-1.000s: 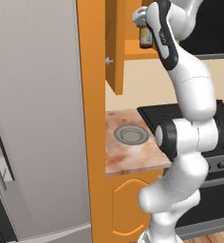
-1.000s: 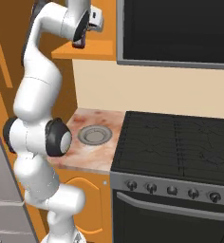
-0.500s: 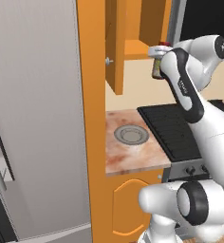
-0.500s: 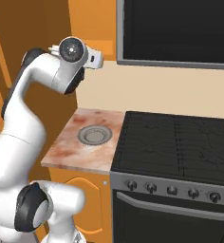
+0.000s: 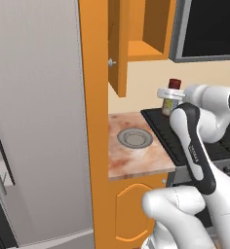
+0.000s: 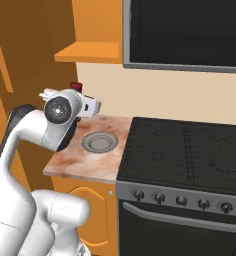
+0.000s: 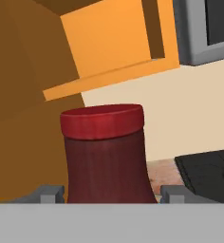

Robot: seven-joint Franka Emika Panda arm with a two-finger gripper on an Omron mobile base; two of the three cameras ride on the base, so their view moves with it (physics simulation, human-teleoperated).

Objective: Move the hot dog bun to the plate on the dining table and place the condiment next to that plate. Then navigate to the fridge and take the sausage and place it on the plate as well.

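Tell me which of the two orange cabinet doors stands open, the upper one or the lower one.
The upper cabinet door stands open, swung out edge-on from the wall cupboard, small knob showing. The arched lower cabinet door under the counter sits shut, flush with its frame.

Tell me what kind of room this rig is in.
A home kitchen, rendered: a black stove, a marbled counter with orange cabinets, and a steel fridge at the left.
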